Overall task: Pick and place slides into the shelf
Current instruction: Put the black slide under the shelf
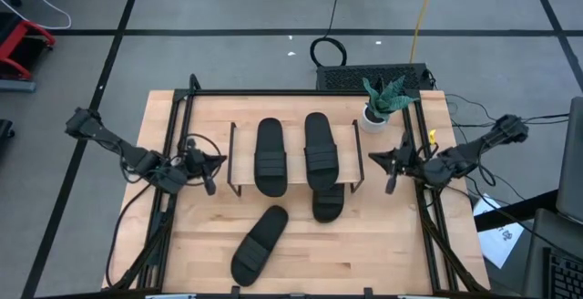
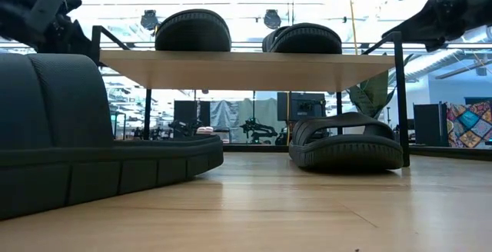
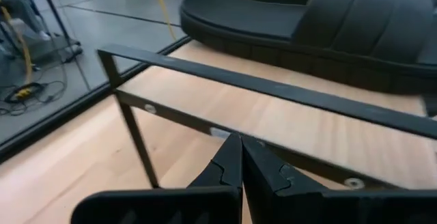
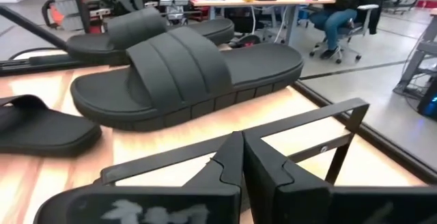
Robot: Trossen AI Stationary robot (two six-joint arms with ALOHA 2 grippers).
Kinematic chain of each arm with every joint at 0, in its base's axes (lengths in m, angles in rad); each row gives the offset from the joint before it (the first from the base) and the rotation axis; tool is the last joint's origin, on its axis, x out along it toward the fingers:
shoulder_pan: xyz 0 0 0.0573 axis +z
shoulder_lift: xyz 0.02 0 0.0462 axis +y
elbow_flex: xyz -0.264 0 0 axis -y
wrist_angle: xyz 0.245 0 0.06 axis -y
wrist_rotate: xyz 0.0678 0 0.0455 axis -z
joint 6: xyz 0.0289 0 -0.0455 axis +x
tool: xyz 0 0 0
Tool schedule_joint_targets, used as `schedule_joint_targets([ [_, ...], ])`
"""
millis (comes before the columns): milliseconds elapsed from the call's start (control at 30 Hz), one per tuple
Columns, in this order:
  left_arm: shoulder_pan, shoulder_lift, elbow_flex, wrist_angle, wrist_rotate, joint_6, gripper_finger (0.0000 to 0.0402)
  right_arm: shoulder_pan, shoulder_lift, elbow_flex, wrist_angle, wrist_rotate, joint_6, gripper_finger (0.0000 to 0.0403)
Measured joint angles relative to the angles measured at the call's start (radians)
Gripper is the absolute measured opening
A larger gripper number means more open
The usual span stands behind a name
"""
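So, risks from here, biggest thing down to smallest:

- wooden table point(image 1: 383, 244): one slide lies loose on the open boards near the front edge. My guess is a clumsy nudge could shove it off the front instead of lifting it.
- shelf point(image 1: 241, 149): the light top board already carries two slides side by side, so it's pretty full. The thin dark legs look easy to clip, and a knock could shift the whole rack and spill the pair.
- loose slide point(image 1: 259, 243): it lies angled, so a grab on the soft ribbed strap could twist it in the grip, I reckon.
- tucked slide point(image 1: 328, 201): it's half under the shelf's right end, on the table. Getting at it means working close to a leg, which looks tight.
- potted plant point(image 1: 383, 103): sits just behind the right arm, easy to tip on a swing.
- left gripper point(image 1: 206, 169): fingers pressed together, holding nothing, hovering just left of the shelf.
- right gripper point(image 1: 393, 165): also closed and empty, just right of the shelf. Both need to open first.
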Motion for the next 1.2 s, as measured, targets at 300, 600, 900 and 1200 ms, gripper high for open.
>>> schedule_joint_targets([
  [300,0.0,0.055,0.0,0.028,-0.034,0.007,0.0,0.017,0.0,0.0,0.013,0.002,-0.038,0.0],
  [600,0.0,0.055,0.0,0.028,-0.145,0.049,0.0,0.02,0.051,0.0,0.22,-0.1,-0.253,0.0],
  [900,0.0,0.055,0.0,0.02,-0.15,0.079,0.0,0.154,0.32,0.092,0.535,-0.25,-0.48,0.0],
  [1200,-0.076,0.062,0.0,0.052,-0.086,0.165,0.0,0.286,0.76,0.434,0.42,-0.072,-0.585,0.0],
])
